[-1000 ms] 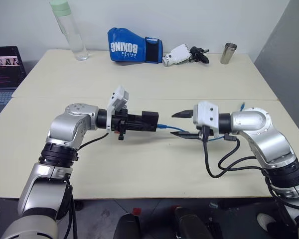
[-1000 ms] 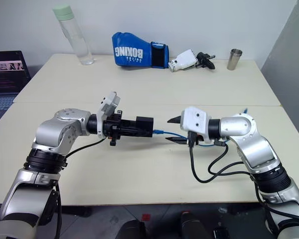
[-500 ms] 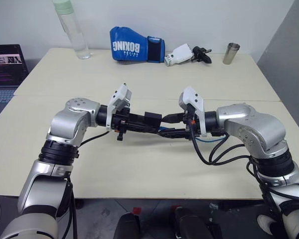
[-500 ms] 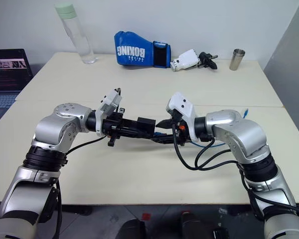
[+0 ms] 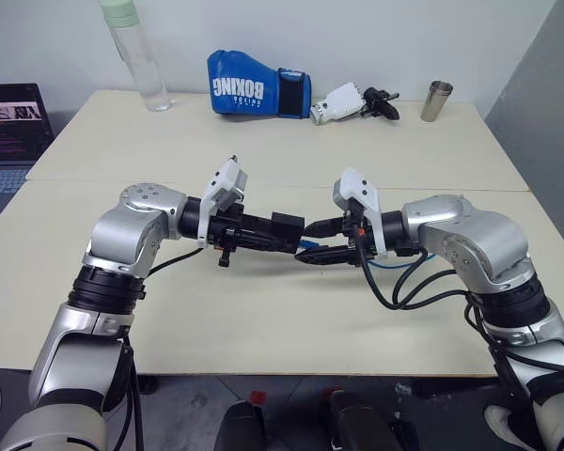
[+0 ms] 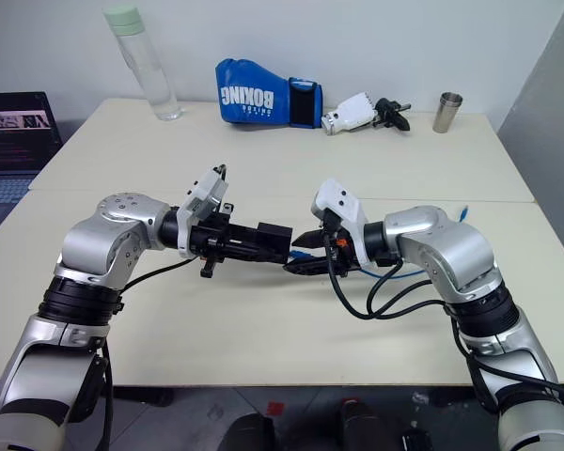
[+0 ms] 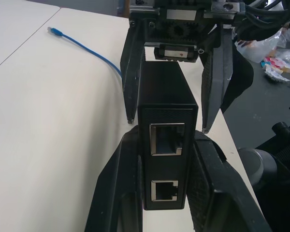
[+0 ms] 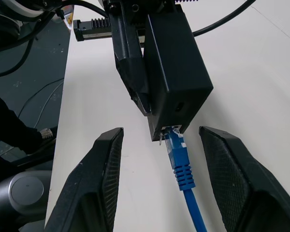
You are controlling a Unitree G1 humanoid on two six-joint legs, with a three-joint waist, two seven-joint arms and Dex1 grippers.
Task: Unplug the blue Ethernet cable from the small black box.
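Blue Ethernet cable (image 8: 183, 174): plug seated in small black box (image 8: 176, 67), straight ahead between parted fingers of right gripper (image 8: 169, 164), long axis along its reach. Box clamped in left gripper (image 7: 166, 193), facing right gripper.

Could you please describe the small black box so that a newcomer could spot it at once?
Above the near half of the cream table, the left gripper is shut on the small black box. Alone here, it has the blue Ethernet cable plugged into it.
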